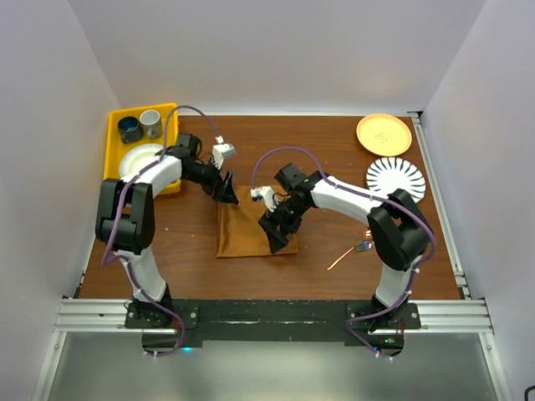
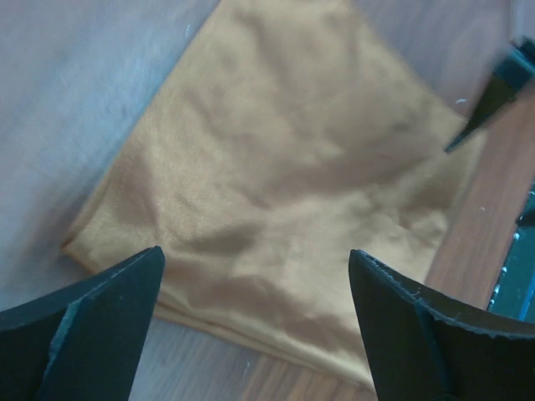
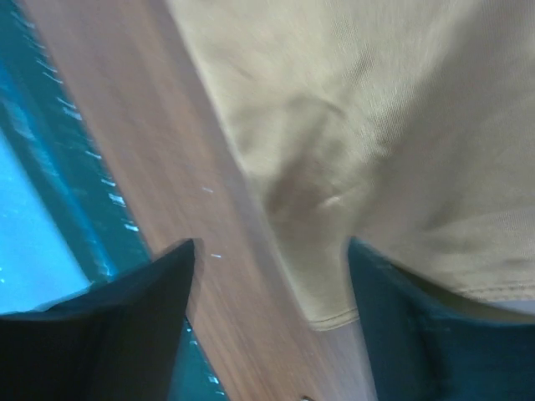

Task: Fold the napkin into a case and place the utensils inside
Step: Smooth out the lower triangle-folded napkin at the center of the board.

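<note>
The left gripper [image 1: 226,190] hangs over the far left corner of the folded napkin [image 1: 247,230], its jaws spread wide with nothing between them. In its wrist view the rust-brown cloth lies flat beneath and ahead of the fingers [image 2: 92,326]. A folded edge runs just past the fingertips, with cloth on one side and bare wood of the table [image 1: 334,171] on the other.

The right gripper [image 1: 277,242] is released too, jaws apart at the napkin's near right corner. In its wrist view that hemmed corner lies between the two fingers, one finger over bare wood and the other over the cloth. Whether that finger touches the cloth cannot be told. Beyond the outer finger the table's edge shows as a teal strip, blurred.

The utensils [image 1: 358,249] lie on the wood to the right of the right gripper, well apart from the napkin. They are too small to separate into pieces.

To the left of the left gripper a yellow bin [image 1: 115,150] holds a dark cup [image 1: 129,129], a grey cup [image 1: 151,123] and a white plate [image 1: 140,159], which the arm partly covers. A yellow plate [image 1: 384,134] and a white ribbed plate [image 1: 394,177] sit far to the right, with open wood between them and both grippers.
</note>
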`<action>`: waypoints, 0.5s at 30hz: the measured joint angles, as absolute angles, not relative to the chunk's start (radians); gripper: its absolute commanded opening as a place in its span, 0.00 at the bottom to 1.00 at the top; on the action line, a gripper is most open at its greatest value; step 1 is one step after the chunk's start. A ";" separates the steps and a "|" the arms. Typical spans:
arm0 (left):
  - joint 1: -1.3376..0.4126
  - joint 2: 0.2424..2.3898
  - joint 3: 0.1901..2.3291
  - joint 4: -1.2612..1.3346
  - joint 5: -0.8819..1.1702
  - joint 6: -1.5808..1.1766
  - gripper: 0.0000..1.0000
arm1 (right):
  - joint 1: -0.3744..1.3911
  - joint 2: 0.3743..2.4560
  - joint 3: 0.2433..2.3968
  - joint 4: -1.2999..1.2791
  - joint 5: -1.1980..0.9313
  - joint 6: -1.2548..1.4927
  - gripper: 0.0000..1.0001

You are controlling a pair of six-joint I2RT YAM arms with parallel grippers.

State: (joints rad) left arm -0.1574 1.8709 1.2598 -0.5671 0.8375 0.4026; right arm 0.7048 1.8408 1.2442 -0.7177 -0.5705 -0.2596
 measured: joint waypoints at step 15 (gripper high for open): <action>-0.139 1.369 0.817 0.167 0.918 -0.319 1.00 | 0.613 1.609 1.237 -0.358 -0.693 0.110 0.98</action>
State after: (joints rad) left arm -0.1394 1.3689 0.8165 0.1673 0.9184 -0.3195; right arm 0.6132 1.6093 1.2373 -0.3580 -0.6933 0.1101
